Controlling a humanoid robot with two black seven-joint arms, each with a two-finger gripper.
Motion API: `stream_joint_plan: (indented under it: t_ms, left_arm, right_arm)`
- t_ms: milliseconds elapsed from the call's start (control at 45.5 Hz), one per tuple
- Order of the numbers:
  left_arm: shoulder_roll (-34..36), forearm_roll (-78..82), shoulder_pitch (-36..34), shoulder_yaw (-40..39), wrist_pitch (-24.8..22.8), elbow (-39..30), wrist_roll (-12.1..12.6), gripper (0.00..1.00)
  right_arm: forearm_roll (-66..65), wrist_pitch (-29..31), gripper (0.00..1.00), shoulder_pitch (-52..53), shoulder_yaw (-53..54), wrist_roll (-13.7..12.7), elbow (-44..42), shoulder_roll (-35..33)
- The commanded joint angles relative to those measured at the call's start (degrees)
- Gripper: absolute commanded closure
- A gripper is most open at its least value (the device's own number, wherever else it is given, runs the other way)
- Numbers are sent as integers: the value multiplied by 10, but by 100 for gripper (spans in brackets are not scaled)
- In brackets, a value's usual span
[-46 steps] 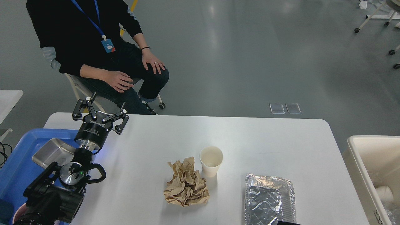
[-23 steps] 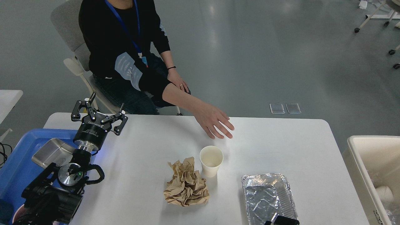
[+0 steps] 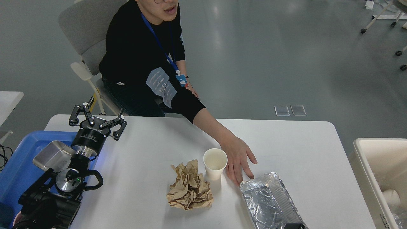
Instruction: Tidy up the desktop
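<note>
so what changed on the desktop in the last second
The person's hand went from their lap out over the desktop to beside the cup, fingertips at the foil tray. The foil tray turned, its far end swinging left. The open left pincer drifted slightly left. Nothing was grasped or released. The cup and crumpled paper stayed put.

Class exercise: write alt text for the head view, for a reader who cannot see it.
A seated person's hand reaches across the white desktop to a foil tray, beside a paper cup and crumpled brown paper. The left gripper hovers open.
</note>
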Motion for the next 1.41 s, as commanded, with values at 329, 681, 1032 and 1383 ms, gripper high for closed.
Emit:
stream_joint_plan:
  t_ms: [329,681,1032,1383]
  left_arm:
    - [-1,0,0,0,0,0,-1,2]
    - [-1,0,-1,-1,0,0,-2,2]
    - [-3,26,-16,0,36,1,-1,2]
    - [-2,28,-22,0,26,0,-1,2]
  right_arm:
    - [-8,-8,100,11,0,1,-4,-3]
    - [-31,-20,100,33,2,2,-3,-31]
    - [-140,52,100,154,0,1,-5,-103]
    - [-226,165,100,315,-8,-32,-50,-94]
